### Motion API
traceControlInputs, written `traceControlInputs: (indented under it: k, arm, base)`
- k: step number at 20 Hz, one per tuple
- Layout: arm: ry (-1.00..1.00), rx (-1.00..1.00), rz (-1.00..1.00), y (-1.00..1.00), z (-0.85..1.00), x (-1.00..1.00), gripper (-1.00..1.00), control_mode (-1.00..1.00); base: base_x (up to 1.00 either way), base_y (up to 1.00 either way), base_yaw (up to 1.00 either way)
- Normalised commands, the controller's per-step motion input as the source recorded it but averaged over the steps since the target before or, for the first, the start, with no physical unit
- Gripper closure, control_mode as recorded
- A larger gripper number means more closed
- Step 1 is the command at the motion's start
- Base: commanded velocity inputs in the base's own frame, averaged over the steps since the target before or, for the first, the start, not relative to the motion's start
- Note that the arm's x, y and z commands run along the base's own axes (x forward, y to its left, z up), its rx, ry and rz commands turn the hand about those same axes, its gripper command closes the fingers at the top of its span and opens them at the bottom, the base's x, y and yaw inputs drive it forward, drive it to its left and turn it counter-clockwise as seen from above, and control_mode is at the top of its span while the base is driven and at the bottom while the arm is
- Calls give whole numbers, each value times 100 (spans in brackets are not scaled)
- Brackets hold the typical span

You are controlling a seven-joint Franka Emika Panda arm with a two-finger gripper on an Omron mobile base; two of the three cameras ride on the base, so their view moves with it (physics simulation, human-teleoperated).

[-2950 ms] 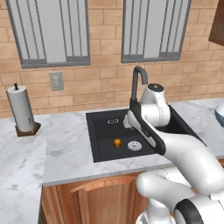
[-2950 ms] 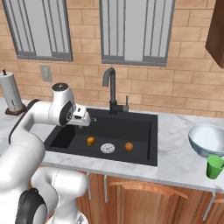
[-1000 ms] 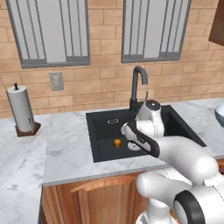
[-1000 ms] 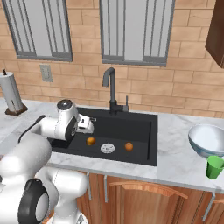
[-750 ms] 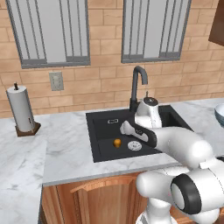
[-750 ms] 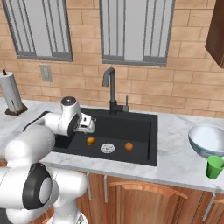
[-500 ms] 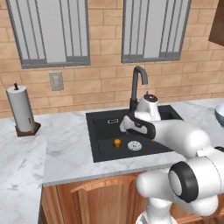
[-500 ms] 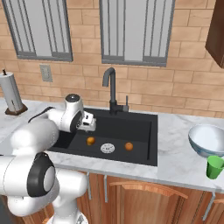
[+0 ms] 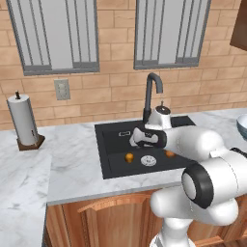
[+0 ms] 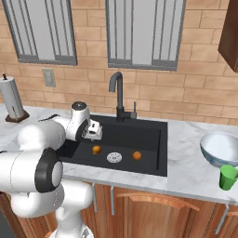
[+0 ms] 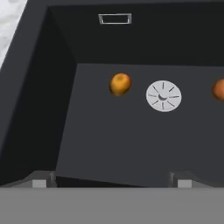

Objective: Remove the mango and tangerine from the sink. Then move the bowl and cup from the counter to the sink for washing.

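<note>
Black sink point(image 10: 153, 158), silver drain point(image 11: 163, 96) between mango point(image 11: 120, 84), tangerine point(image 11: 218, 89)

The sink point(image 10: 153, 135) was black with a silver drain point(image 11: 163, 96). The mango point(image 11: 120, 84) was yellow-orange, the tangerine point(image 10: 136, 155) bright orange. The surface point(image 10: 186, 158) was grey-veined white marble; the cup point(image 10: 228, 177) was green.

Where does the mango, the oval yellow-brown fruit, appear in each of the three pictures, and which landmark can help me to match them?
Left base view: the mango lies on the sink floor, left of the drain.
Right base view: mango again left of the drain, below the gripper.
Hand view: mango upper centre, left of the drain.
Shared landmark: the round silver drain.
</note>
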Motion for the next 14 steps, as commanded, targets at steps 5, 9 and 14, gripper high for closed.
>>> traceControlInputs:
  k: [5,9,14]
  arm:
    - [-5,-1,0,6,-18,15,-100,-100]
    - [0,0,0,0,-18,13,-100,-100]
    - [0,0,0,0,-19,14,-100,-100]
  base:
    - [0,0,0]
    - [0,0,0]
    - [0,0,0]
